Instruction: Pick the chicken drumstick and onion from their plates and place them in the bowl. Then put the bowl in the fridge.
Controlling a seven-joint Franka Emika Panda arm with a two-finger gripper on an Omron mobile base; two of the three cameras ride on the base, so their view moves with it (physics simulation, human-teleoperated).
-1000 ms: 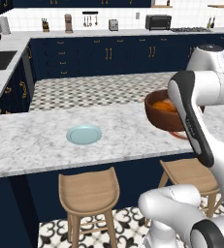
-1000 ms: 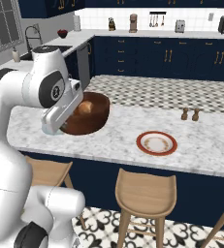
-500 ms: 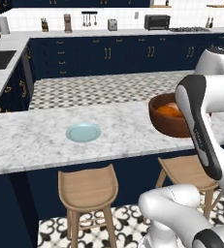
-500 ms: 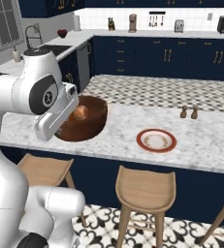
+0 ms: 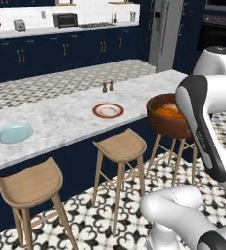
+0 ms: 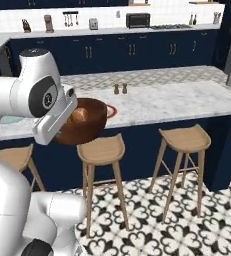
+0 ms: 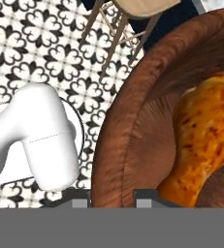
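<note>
The gripper (image 7: 112, 196) is pinched shut on the bowl (image 5: 166, 117) rim, carrying it off the counter (image 5: 75, 114) above the stools. The drumstick (image 7: 205, 140) lies inside. A 1-sided rim grip could let the bowl tilt and spill.

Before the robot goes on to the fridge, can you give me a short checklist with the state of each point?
1. Gripper shut on the bowl rim: ok.
2. Bowl lifted off the counter, over the stools: ok.
3. Chicken drumstick inside the bowl: ok.
4. Onion inside the bowl: cannot tell; something orange shows, not clear what.
5. Both plates, light blue plate and red-rimmed plate, emptied: ok.
6. Fridge door open: not ok, it looks closed.
</note>
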